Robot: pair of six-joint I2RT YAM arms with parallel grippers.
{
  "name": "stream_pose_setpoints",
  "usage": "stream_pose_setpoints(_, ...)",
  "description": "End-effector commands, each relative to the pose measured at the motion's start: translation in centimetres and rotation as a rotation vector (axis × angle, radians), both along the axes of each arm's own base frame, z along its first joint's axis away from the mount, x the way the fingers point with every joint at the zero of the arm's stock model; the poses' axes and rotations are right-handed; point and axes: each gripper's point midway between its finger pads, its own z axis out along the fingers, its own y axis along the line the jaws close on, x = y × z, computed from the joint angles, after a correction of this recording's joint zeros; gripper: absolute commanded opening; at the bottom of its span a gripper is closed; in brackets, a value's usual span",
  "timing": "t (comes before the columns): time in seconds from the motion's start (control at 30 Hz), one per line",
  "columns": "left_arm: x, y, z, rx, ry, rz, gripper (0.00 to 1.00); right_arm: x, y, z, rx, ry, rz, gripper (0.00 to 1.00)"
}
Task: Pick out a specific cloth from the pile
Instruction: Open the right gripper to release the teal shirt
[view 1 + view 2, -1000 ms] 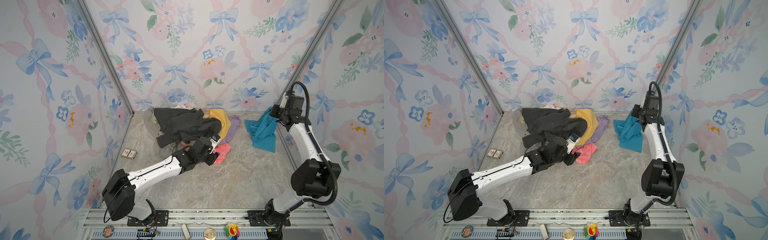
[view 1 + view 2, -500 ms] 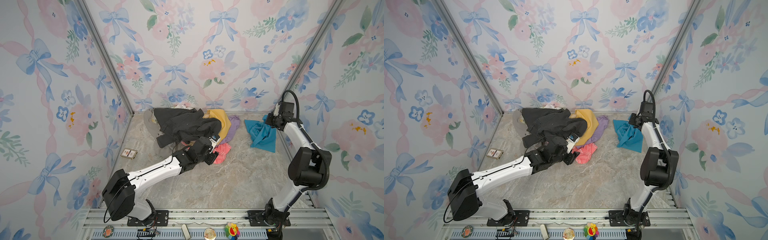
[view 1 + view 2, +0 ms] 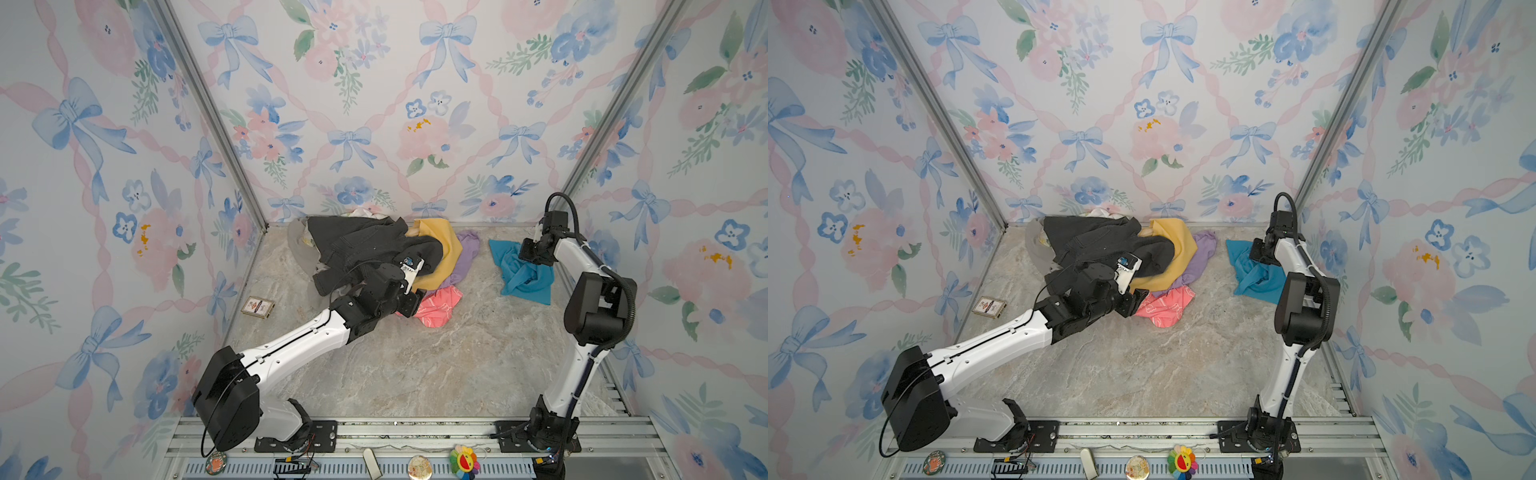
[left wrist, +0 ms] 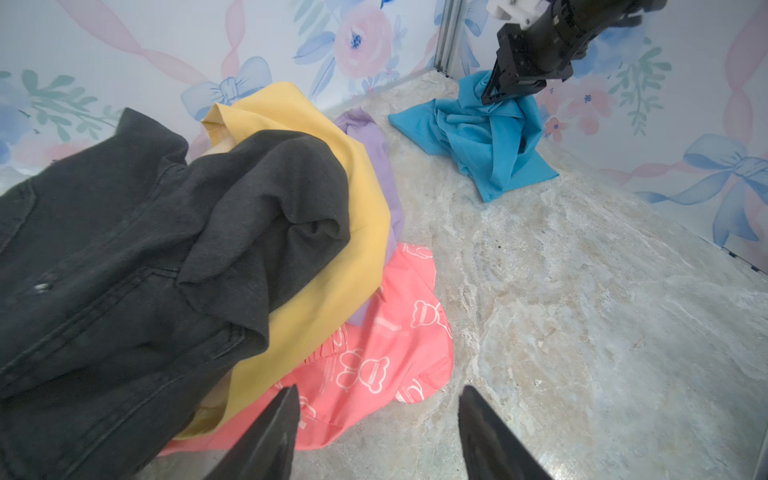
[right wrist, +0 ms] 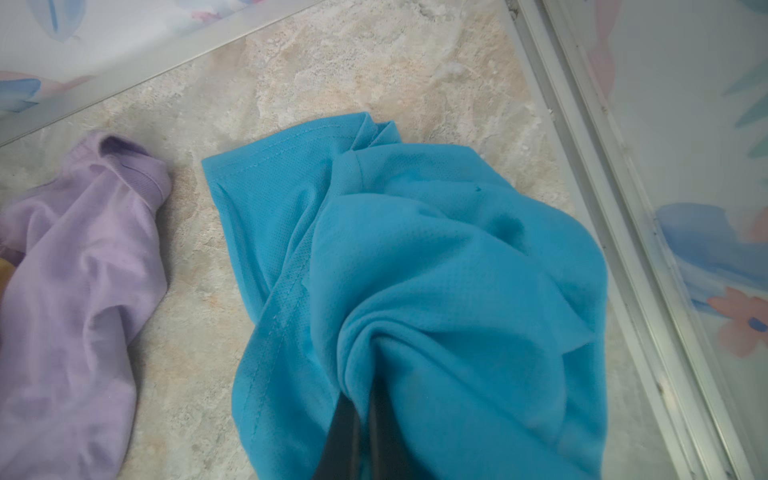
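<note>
Right hand point(image 5: 361, 415): fingers pressed together on a bunched fold of the teal cloth point(image 5: 415, 249), low over the table point(image 3: 415, 365) beside the side wall.
Teal cloth: crumpled beneath and around the right hand, most of it lying on the table, well apart from the pile point(image 3: 365, 245); the lilac cloth point(image 5: 75, 270) lies nearest, not touching it.
Left hand point(image 4: 379, 388): fingers apart with nothing between them, poised at the edge of the pink printed cloth point(image 4: 374, 353).
Pile: a dark denim jacket point(image 4: 124, 228) draped over a yellow cloth point(image 4: 332, 249), just ahead of the left hand.
</note>
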Motion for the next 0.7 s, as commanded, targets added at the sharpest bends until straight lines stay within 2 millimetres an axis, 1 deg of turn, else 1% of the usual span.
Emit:
stream_pose_setpoints(0.0,0.6,1.0,1.9,-0.092,-0.019,0.016,0.63,-0.7,0.2,-1.5,0.037,0.079,0.007,0.06)
stream_pose_setpoints(0.17,2.4,3.8,3.1,-0.135,-0.045,0.087,0.64,-0.7,0.4,-3.2,0.063,0.133,0.006,0.16)
stream_pose_setpoints(0.2,2.7,4.4,3.4,-0.148,-0.051,0.104,0.64,-0.8,0.4,-3.5,0.068,0.145,0.006,0.19)
stream_pose_setpoints(0.27,3.4,5.5,3.6,-0.166,-0.056,0.13,0.65,-0.7,0.6,-3.7,0.073,0.156,0.01,0.27)
stream_pose_setpoints(0.33,4.0,6.5,4.0,-0.181,-0.063,0.157,0.65,-0.5,0.9,-3.4,0.083,0.154,0.022,0.4)
stream_pose_setpoints(0.4,4.5,7.5,4.1,-0.183,-0.071,0.184,0.65,-0.3,1.2,-2.7,0.071,0.139,0.036,0.49)
stream_pose_setpoints(0.47,5.1,8.7,4.3,-0.186,-0.086,0.213,0.66,-0.1,1.5,-1.5,0.059,0.121,0.047,0.56)
stream_pose_setpoints(0.53,5.7,10.0,4.6,-0.201,-0.095,0.243,0.66,0.4,1.5,0.1,0.064,0.105,0.041,0.6)
stream_pose_setpoints(0.6,6.3,11.2,4.8,-0.214,-0.101,0.272,0.66,0.8,2.1,1.9,0.083,0.084,0.051,0.66)
stream_pose_setpoints(0.67,6.9,12.6,4.8,-0.219,-0.11,0.308,0.67,1.4,3.0,4.7,0.085,0.03,0.074,0.7)
